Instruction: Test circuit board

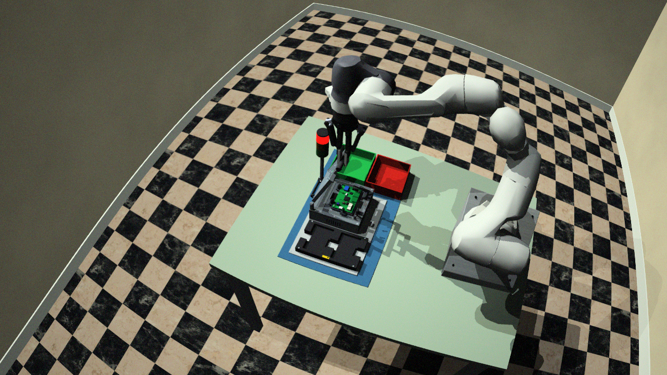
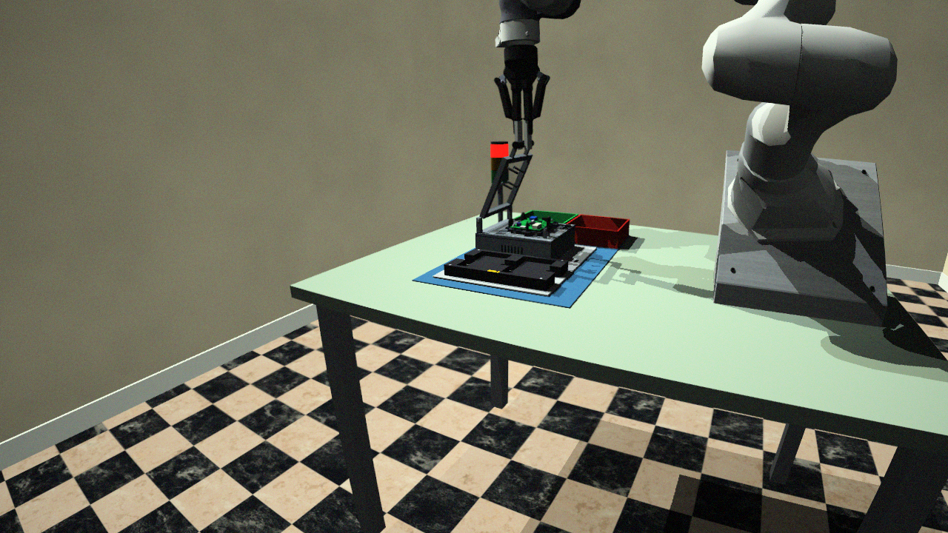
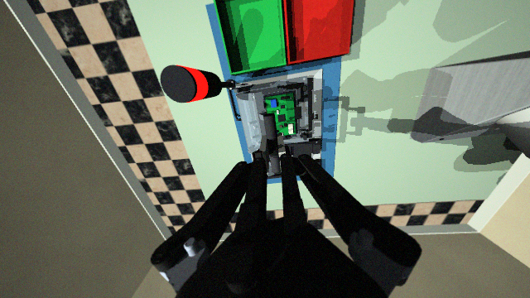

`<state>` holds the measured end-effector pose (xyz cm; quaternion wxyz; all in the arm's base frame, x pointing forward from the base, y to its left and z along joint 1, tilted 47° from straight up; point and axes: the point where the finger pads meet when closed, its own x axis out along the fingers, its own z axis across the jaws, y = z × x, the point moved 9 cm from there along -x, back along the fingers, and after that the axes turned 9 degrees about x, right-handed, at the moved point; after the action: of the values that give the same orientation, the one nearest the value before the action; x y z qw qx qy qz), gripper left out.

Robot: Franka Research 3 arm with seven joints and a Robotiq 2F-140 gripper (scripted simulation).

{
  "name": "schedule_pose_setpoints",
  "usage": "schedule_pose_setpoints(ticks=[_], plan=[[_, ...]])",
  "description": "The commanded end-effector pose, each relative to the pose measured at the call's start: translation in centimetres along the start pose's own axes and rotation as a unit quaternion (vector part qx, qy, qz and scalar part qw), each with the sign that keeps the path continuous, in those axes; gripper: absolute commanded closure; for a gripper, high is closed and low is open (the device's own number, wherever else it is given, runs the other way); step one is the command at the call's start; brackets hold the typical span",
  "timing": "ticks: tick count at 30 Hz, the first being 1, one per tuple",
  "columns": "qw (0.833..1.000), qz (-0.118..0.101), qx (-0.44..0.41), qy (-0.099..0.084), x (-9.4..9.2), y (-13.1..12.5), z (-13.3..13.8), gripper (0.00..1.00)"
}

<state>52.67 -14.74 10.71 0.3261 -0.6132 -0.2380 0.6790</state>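
Tray [image 1: 329, 246]: nearest the viewer in the top view, black, on the blue mat [image 1: 380, 261], right up against the tester's front; both of its 2 pockets show only dark floor.
Tester [image 1: 339, 215]: dark box just behind the tray, and it's open.
Circuit board [image 1: 346, 198]: there it is, green, face up inside the tester, under the raised lid; its white connector end sits on the tray side in the wrist view [image 3: 291, 129].
Lid [image 2: 506, 186]: up and tilted steeply from its hinge on the tester's left side, its free edge high above the tester.
Handle [image 2: 520, 158]: at the top of the raised lid, and that's where the action is.
Fingers [image 2: 523, 144]: nearly together, pinching the lid's handle from above; the gripper hangs straight down over the tester's left side.
Signal tower [image 1: 321, 141]: standing just beyond the tester's left rear corner, glowing red at the top.
Green bin [image 1: 356, 165]: directly behind the tester, on the mat's far edge, nothing visible inside.
Red bin [image 1: 388, 174]: touching the green bin's right side, behind and right of the tester, also showing only its own floor.
Desk [image 1: 419, 298]: pale green, carrying the lot.
Arm base [image 1: 471, 198]: grey plate well to the right of the tester.
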Motion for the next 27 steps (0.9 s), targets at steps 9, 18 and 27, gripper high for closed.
schedule_pose_setpoints(ticks=[9, 18, 27], plan=[[1.0, -0.001, -0.003, 0.007, -1.1, -0.3, -2.3, 1.0], [1.0, -0.001, -0.003, 0.007, -1.1, -0.3, -2.4, 1.0], [1.0, -0.001, -0.003, 0.007, -1.1, -0.3, -2.4, 1.0]])
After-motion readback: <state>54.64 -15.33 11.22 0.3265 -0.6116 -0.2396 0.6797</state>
